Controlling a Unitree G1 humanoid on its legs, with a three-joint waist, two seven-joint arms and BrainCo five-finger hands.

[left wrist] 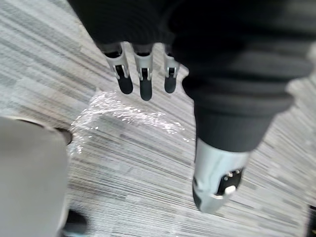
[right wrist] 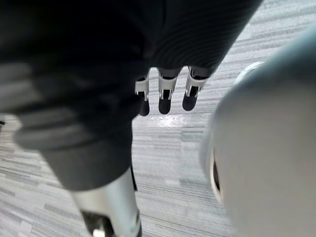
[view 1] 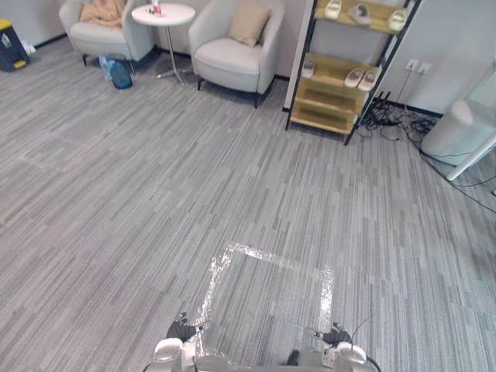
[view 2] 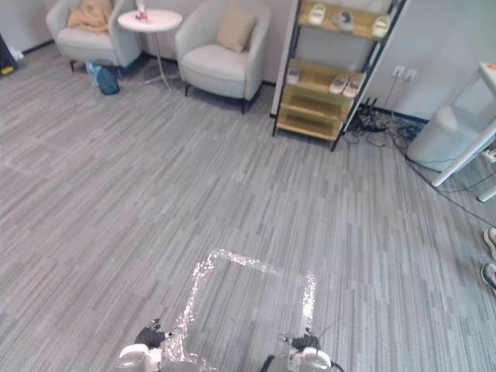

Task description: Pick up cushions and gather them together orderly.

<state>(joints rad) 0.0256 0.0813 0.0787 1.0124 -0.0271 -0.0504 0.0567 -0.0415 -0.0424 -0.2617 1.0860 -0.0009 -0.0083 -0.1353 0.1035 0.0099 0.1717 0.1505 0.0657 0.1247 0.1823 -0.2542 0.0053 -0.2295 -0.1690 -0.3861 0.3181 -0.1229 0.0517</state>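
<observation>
Cushion (view 1: 249,23) seen propped on the pale armchair (view 1: 232,66) across the floor, well apart from left hand (left wrist: 143,79) and right hand (right wrist: 165,96), both hung slack-fingered and empty; it is judged light, soft, squashy, best pinched along a side edge

No writing, number or sign can be read. The small red-and-white item (view 1: 156,8) standing on the round side table (view 1: 180,15) is too small to show any print. So are the blue bag (view 1: 118,71) on the floor just left of that table and the dark box (view 1: 9,46) well to its left.
</observation>
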